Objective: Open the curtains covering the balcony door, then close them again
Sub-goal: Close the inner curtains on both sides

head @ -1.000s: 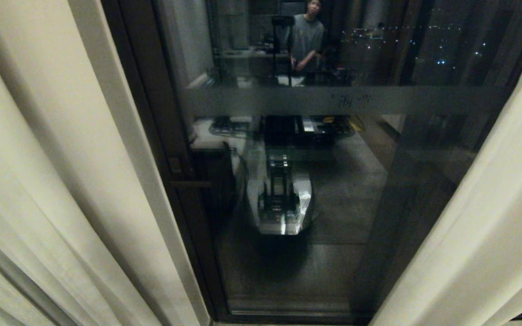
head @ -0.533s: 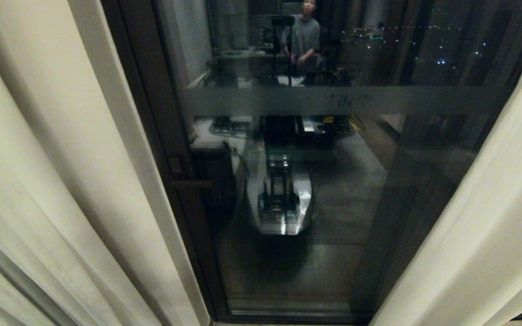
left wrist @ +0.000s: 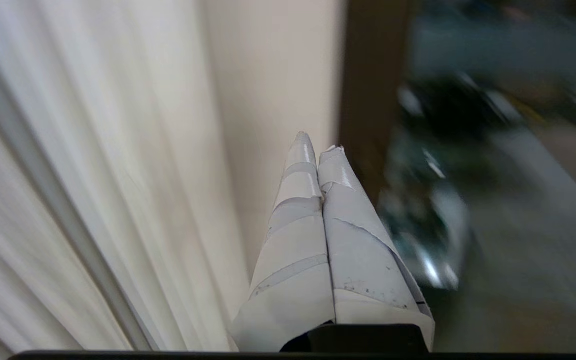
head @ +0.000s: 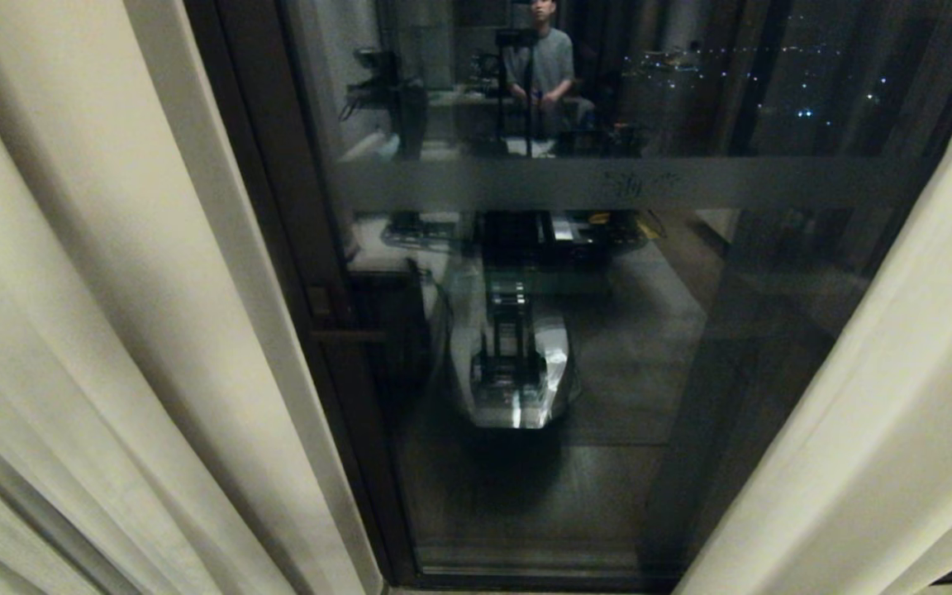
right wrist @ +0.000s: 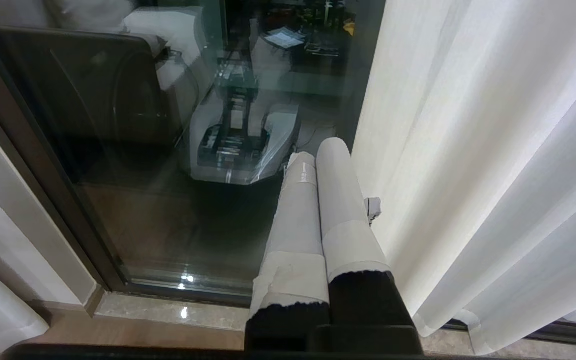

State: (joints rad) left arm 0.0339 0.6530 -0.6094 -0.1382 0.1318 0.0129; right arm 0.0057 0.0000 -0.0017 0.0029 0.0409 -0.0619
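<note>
Neither arm appears in the head view. The top and bottom of the curtains are cut off there: the left curtain panel (head: 104, 314) fills the left side and the right curtain panel (head: 873, 397) the right side, with the balcony door (head: 575, 330) exposed between them. The dark door frame (head: 278, 248) is separated by a strip of pale wall from the inner edge of the left panel. What lies behind the glass is hard to make out; the pane mostly shows reflections: the robot's own base (head: 513, 364), a frosted band (head: 608, 183) across the glass, and a person (head: 538, 70) near the top edge, cut off at the head.

The left wrist view is blurred on the glass side. The left gripper (left wrist: 313, 142) has its taped jaws pressed together, holding nothing, with the tips in front of the pale wall strip between the left panel and the door frame; contact with the fabric cannot be determined.

The right gripper (right wrist: 318, 150) has its jaws closed and empty, low in front of the glass, just beside the right panel, above the stone sill (right wrist: 168, 312).

Compared with one second earlier, the head view is unshifted and the curtains hang the same; the reflected person now stands more upright and further left, and a dark shape (head: 385, 91) now shows in the reflection at upper left.
</note>
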